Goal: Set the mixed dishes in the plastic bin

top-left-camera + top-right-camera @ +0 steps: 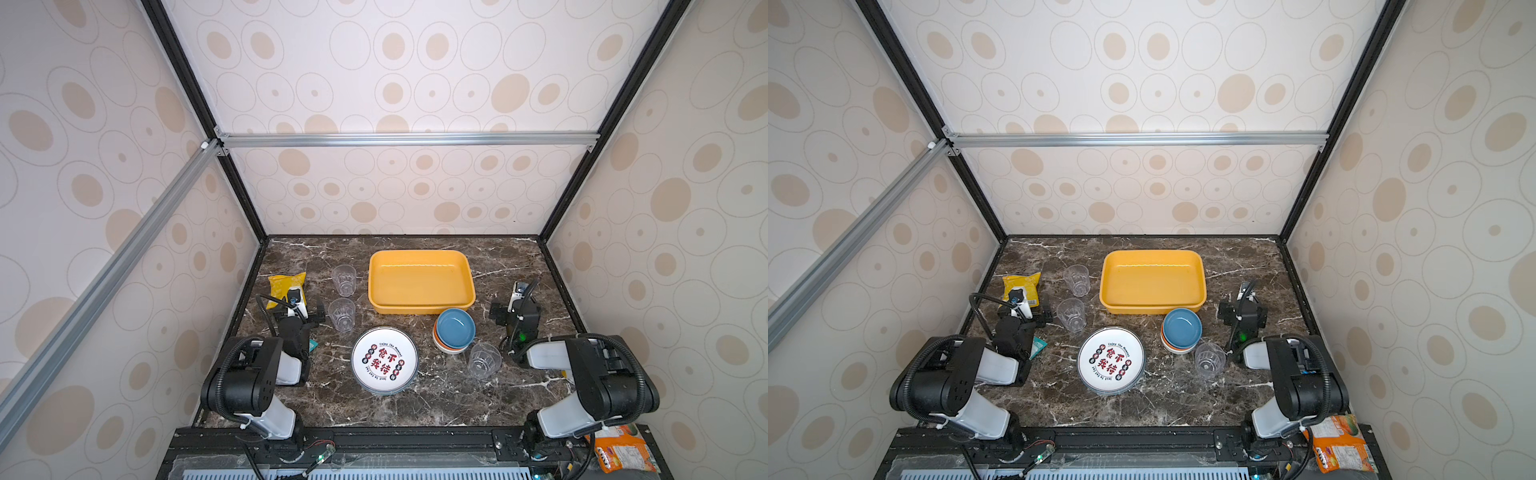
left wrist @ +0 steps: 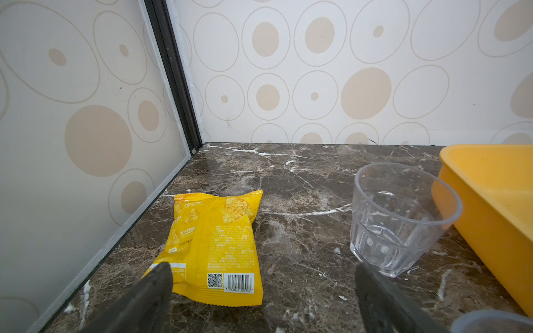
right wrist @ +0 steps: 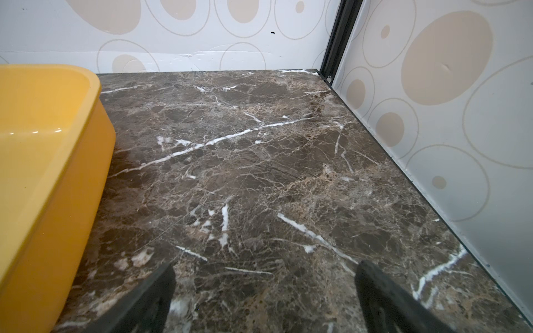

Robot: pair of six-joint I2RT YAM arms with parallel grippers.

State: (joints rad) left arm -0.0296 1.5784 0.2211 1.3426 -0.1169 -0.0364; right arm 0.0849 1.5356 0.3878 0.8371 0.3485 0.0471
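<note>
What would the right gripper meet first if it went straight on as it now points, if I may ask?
The way looks free: ahead of the right gripper lies only bare table, then the back wall. The plastic bin sits off to the side, probably clear.

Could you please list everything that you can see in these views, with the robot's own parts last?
plastic bin: one, yellow-orange, back middle of the table, empty.
clear cups: three, transparent; two left of the bin, one in front of the bowls.
printed plates: one stack, white with red-black characters, front middle.
bowls: one stack, blue over orange and white, at the bin's front right corner.
snack bag: one, yellow, flat at the left.
printed packet: one, orange, off the table by the right arm's base.
table: one, dark brown marble.
left tool: black, open, over the snack bag.
right tool: black, open, right of the bin.
</note>
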